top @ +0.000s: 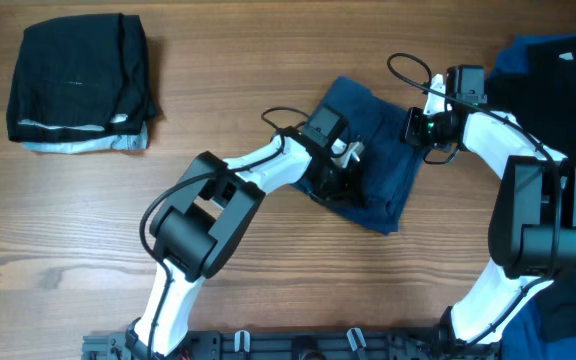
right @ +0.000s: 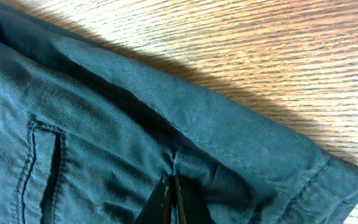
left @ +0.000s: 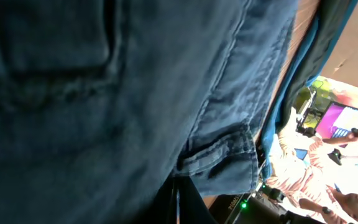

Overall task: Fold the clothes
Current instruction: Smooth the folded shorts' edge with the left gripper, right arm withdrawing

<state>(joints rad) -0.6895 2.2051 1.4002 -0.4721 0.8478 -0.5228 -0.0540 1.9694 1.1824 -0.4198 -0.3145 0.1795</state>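
Dark navy-blue shorts [top: 378, 170] lie partly folded at the table's centre. My left gripper [top: 340, 178] is at their lower edge and is shut on the fabric; in the left wrist view [left: 178, 205] the cloth fills the frame over the closed jaws. My right gripper [top: 420, 130] is at the shorts' upper right edge. In the right wrist view its jaws [right: 171, 198] are shut on a pinch of the shorts [right: 135, 137] near a back pocket slit.
A folded stack of black and pale blue clothes [top: 80, 85] sits at the far left. A pile of black and royal-blue clothes [top: 558, 75] lies at the right edge. Bare wooden table [top: 218, 80] lies between.
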